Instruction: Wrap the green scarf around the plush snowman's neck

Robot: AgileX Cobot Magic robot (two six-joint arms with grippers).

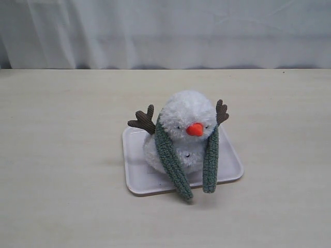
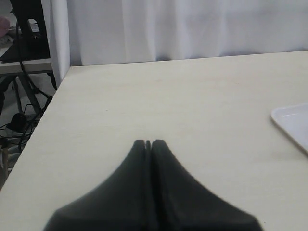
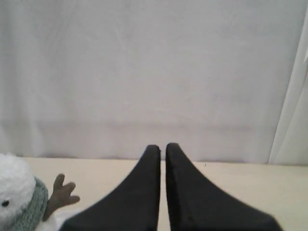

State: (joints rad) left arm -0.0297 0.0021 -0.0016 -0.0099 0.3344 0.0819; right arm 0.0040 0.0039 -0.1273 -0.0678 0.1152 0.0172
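The plush snowman (image 1: pixel 187 116) sits on a flat white tray (image 1: pixel 135 175) in the middle of the table, its orange nose facing the front. The green scarf (image 1: pixel 170 160) is draped behind its neck, and both ends hang down in front, one on each side, reaching past the tray's front edge. No arm shows in the exterior view. My left gripper (image 2: pixel 148 142) is shut and empty over bare table, away from the tray corner (image 2: pixel 293 122). My right gripper (image 3: pixel 162 147) is shut with a thin slit and holds nothing. The snowman (image 3: pixel 12 185) and scarf (image 3: pixel 31 209) lie beside it.
A white curtain (image 1: pixel 165 31) hangs behind the table's far edge. The table's side edge (image 2: pixel 48 103) shows in the left wrist view, with cables and a stand on the floor beyond. A brown twig arm (image 3: pixel 61 192) sticks out towards my right gripper.
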